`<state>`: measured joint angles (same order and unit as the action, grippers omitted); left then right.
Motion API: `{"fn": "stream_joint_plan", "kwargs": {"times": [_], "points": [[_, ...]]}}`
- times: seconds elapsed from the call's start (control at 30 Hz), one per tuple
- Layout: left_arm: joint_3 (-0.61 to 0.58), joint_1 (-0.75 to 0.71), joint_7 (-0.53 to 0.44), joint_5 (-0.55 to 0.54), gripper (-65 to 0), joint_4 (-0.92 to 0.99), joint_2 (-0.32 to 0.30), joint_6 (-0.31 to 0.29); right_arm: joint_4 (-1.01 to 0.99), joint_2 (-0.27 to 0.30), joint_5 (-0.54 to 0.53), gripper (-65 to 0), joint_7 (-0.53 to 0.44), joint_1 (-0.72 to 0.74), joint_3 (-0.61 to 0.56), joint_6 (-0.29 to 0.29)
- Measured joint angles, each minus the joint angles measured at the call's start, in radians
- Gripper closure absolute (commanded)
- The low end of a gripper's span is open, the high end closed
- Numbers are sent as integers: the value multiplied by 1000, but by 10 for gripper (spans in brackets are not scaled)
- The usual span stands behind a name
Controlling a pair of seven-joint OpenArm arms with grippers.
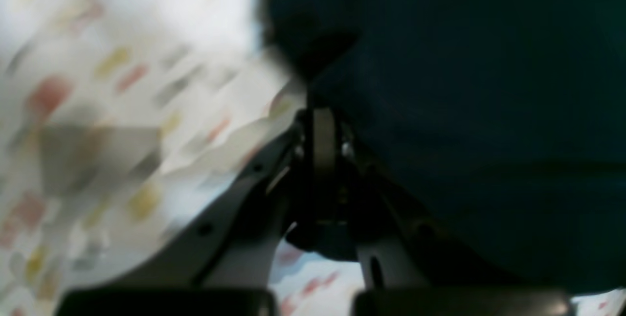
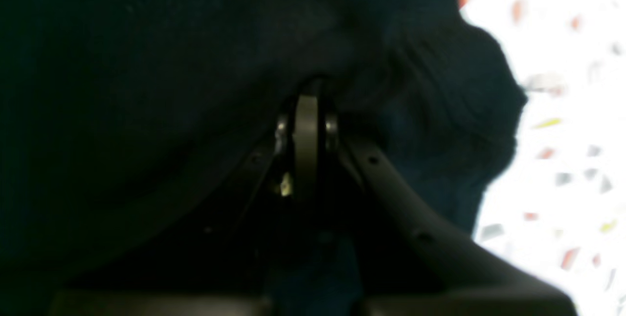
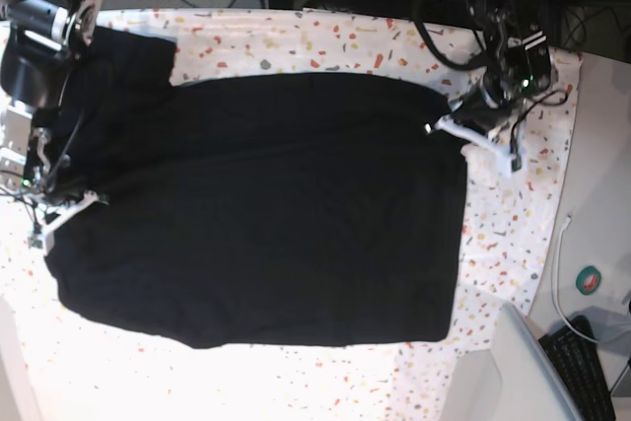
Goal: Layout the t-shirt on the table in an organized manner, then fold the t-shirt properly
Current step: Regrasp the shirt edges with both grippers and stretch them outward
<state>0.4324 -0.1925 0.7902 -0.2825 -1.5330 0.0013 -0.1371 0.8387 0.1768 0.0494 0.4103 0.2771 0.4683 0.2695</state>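
Both sets of jaws are closed down on cloth. Left gripper pinches the t-shirt at its edge, jaws tight together. Right gripper likewise, w/ a bunched fold of fabric beside it.

Risks:
- Thin bite at left edge; cloth may slip out if pulled hard.
- Worktop cover is rucked near the left jaws; could be caught & dragged w/ the shirt.
- Uneven pull btwn arms would skew the layout.

Shirt lies spread across the worktop, mostly flat. In base view each arm reaches in low from its own side to opposite shirt edges, wrists angled down.
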Motion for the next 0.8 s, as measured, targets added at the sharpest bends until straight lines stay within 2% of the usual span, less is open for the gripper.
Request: {"fn": "stream_joint_plan", "kwargs": {"times": [0.1,0.2,0.3,0.33,0.37,0.4,0.5,0.6,0.8], "points": [[3,-67,3,-1,0,-50,-3,0,175,-25,8,0,12,-95,1,-3],[-3,-95,1,-5,0,-85,3,-3,377,-71,2,-9,101,-172,5,-1],[0,-104,0,-6,0,-86,2,-4,577,-105,-4,-272,195,-251,6,0],[4,-102,0,-7,0,-86,0,-5,639,-111,-35,-341,216,-283,14,-1],[17,-100,-1,-8,0,-87,3,-5,705,-121,-76,-393,225,-326,34,3],[33,-94,0,-8,0,-88,11,-5,755,-127,-129,-410,231,-368,64,6],[67,-91,0,-6,0,-90,21,-5,846,-120,-243,-398,299,-485,160,0],[72,-93,0,-2,0,-95,21,-5,843,-109,-262,-395,320,-536,200,-5],[71,-95,0,-3,0,-105,19,-5,797,-126,-281,-396,314,-587,199,0]]}}
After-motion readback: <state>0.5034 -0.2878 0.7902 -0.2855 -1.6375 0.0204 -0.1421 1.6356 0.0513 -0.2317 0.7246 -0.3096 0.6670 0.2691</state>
